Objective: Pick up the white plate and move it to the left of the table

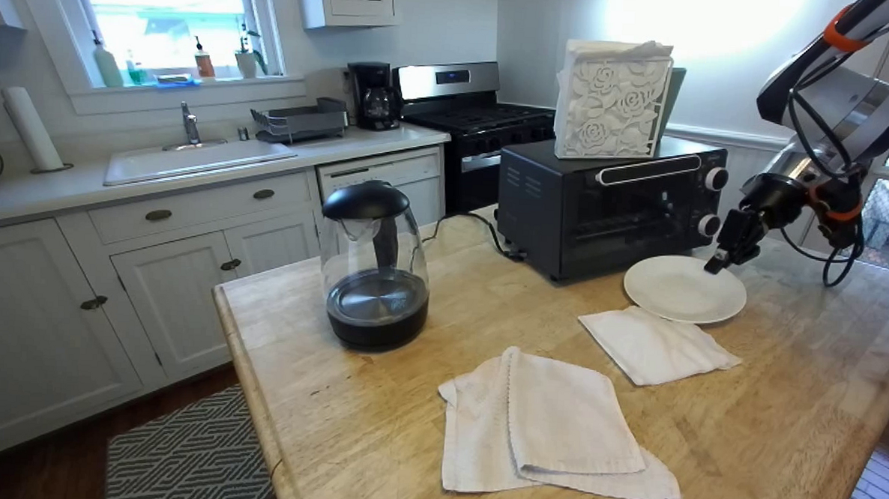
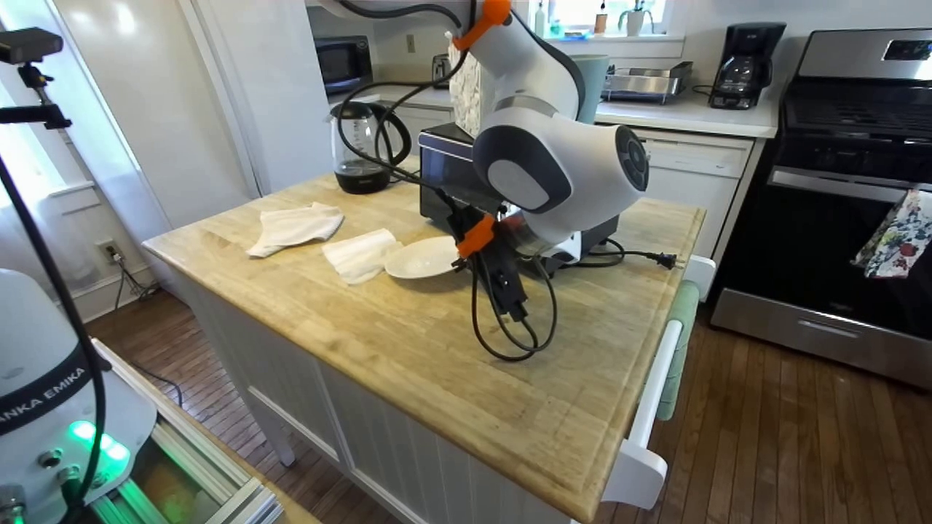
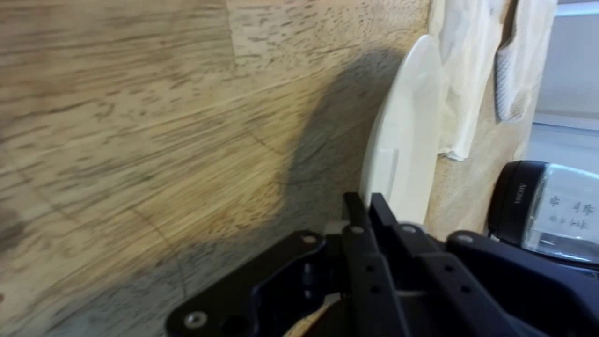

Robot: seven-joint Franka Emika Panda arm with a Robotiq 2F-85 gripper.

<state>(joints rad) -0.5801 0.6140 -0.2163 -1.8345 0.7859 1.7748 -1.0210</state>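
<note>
The white plate [image 1: 675,291] is at the toaster oven's front on the light-wood table [image 1: 362,426]; whether it is slightly raised I cannot tell. It also shows in an exterior view [image 2: 419,260], partly behind the gripper. In the wrist view the plate [image 3: 416,131] is seen nearly edge-on, with a shadow on the wood beside it. My gripper [image 3: 365,199] has its two fingers close together, with the plate's near rim between the tips. In an exterior view the gripper [image 1: 716,264] is at the plate's edge on the robot-arm side.
A black toaster oven [image 1: 604,211] bearing a white napkin holder [image 1: 612,99] stands right behind the plate. A folded napkin [image 1: 658,345] lies against the plate's other side, and a larger cloth [image 1: 557,427] beyond it. A glass carafe [image 1: 375,299] stands farther along the table.
</note>
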